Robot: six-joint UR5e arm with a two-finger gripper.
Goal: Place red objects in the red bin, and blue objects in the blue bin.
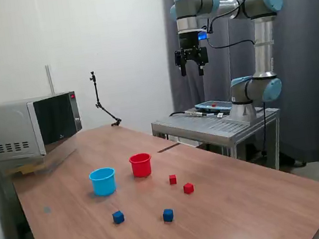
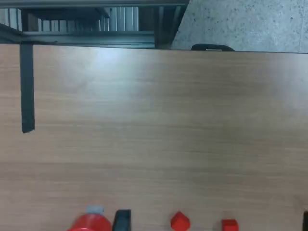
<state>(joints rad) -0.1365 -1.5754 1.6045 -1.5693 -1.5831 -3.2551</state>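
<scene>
Gripper (image 1: 192, 68): upper centre of the exterior frame, raised high above the table's (image 1: 248, 202) far edge, fingers parted, grasping nothing.
Red cubes, count two: first red cube (image 1: 173, 179) and second red cube (image 1: 188, 188), centre of the frame, far below the gripper and nearer the camera.
Blue cubes, count two: first blue cube (image 1: 118, 217) and second blue cube (image 1: 168, 215), lower centre, well apart from each other.
Red cup (image 1: 140, 165), count one: centre, upright, just left of the red cubes.
Light blue cup (image 1: 103, 181), count one: left of the red cup, near it.
Microwave (image 1: 27, 126): left of the frame.
</scene>
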